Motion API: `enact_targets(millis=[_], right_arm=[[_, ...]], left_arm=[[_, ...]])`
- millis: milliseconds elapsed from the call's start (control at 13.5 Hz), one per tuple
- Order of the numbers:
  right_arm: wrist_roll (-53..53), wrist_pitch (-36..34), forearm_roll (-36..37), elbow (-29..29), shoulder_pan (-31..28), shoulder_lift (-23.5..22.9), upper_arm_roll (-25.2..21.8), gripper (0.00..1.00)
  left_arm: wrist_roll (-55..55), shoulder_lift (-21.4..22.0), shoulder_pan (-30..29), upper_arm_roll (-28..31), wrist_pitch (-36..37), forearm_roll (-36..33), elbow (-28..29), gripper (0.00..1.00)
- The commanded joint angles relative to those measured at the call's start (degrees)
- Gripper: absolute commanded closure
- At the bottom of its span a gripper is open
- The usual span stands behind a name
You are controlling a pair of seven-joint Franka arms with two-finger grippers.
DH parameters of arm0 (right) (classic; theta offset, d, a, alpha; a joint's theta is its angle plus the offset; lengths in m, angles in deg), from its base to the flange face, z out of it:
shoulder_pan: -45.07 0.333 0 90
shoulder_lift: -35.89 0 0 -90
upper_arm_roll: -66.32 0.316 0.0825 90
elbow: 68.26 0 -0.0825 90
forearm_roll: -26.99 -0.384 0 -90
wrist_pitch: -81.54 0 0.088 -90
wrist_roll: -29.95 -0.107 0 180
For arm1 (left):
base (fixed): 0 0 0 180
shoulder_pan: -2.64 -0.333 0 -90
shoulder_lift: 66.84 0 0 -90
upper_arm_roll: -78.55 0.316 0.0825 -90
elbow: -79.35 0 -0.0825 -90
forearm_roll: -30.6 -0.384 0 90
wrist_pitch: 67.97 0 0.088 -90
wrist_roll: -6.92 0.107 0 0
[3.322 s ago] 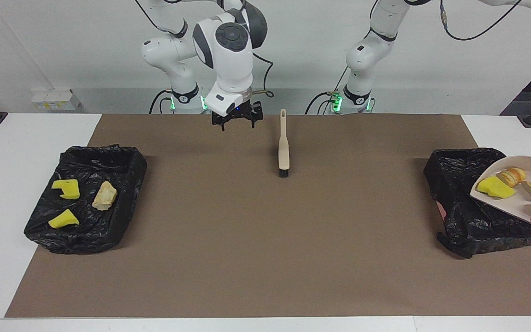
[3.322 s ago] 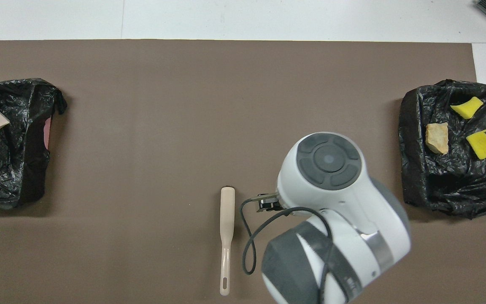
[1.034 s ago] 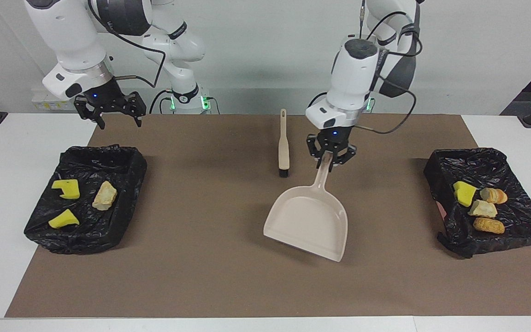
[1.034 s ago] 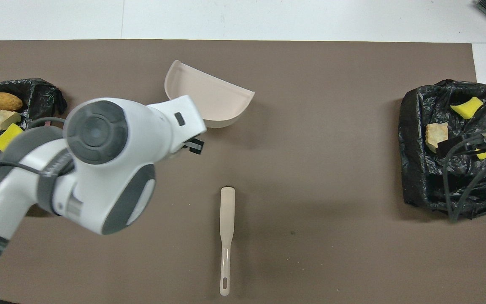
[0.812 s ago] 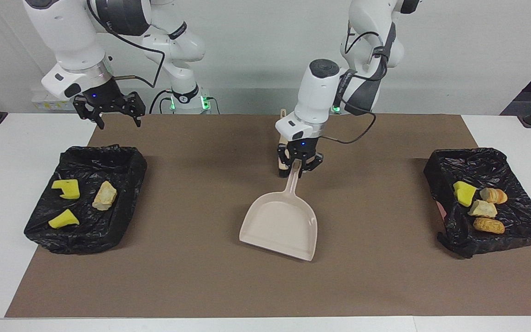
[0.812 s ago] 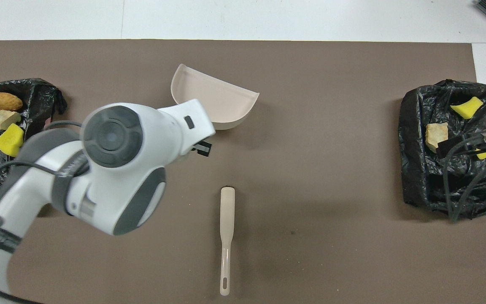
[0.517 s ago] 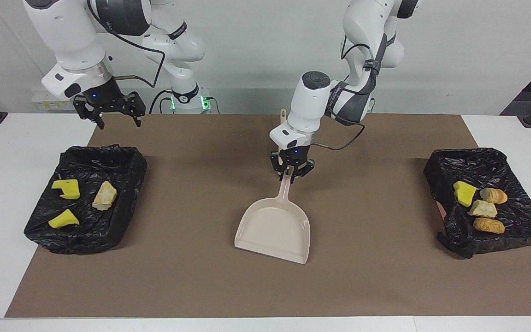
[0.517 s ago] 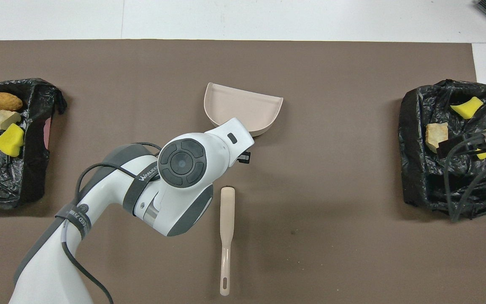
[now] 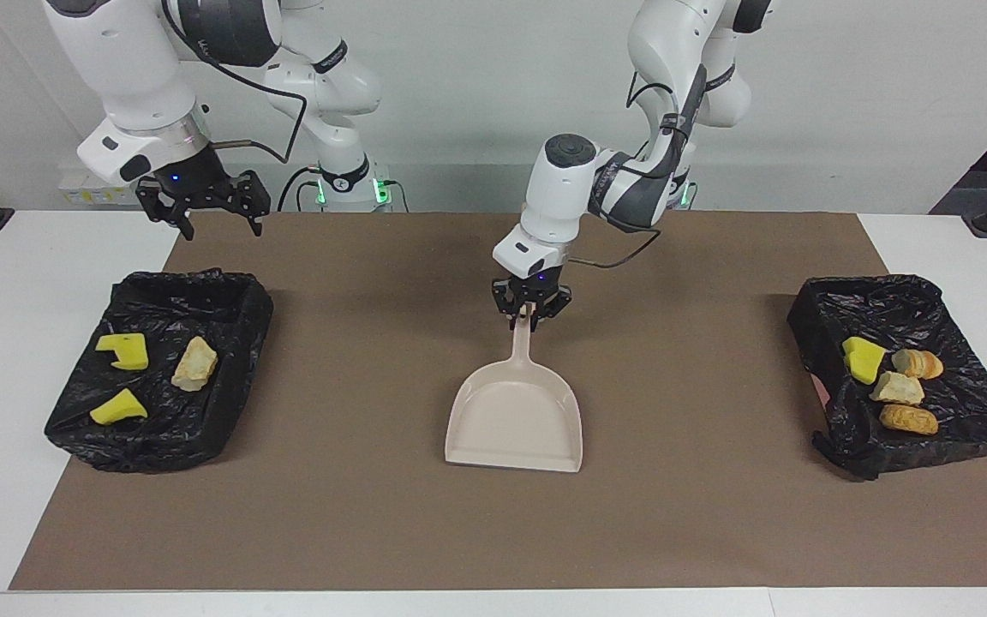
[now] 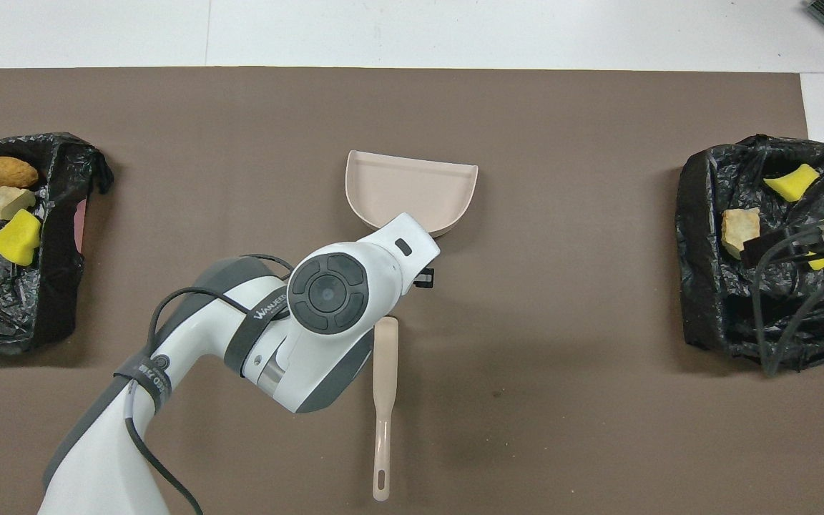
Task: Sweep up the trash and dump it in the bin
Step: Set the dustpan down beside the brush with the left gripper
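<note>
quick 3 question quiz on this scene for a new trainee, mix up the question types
1. How many trash pieces lie in the bin at the left arm's end of the table?
2. True or false: the dustpan has a sponge chunk in it.
3. What is the left hand at? A the brush, B the dustpan, C a bin.

Key: 1 four; 2 false; 3 B.

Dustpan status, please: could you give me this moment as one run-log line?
dustpan: flat on mat, empty | left end effector: at its handle | right end effector: open, waiting | trash: in bins
</note>
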Motion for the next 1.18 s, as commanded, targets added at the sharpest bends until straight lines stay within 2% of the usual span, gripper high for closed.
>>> enact_targets(millis=[0, 148, 295, 812, 1107], right_arm=[[-1.0, -0.3, -0.3, 0.3, -0.6, 0.1, 0.5, 0.00], [-1.0, -0.3, -0.3, 0.3, -0.6, 0.1, 0.5, 0.00], [-1.0, -0.3, -0.2, 0.3, -0.6, 0.1, 0.5, 0.00], [-1.0, -0.3, -0.2, 0.4, -0.6, 0.1, 0.5, 0.00], [-1.0, -0.3, -0.2, 0.3, -0.6, 0.1, 0.5, 0.00]], left_arm=[[-1.4, 2.1, -0.2, 1.2, -0.2, 0.8, 1.8, 0.00], [-0.6, 3.3, -2.8, 1.3, 1.3, 0.8, 1.6, 0.00], [1.4, 5.6, -5.8, 1.3, 6.0, 0.4, 0.4, 0.00], [27.0, 14.9, -20.5, 1.3, 24.1, 0.4, -0.4, 0.00], [37.6, 16.7, -27.2, 1.4, 33.1, 0.4, -4.6, 0.00]])
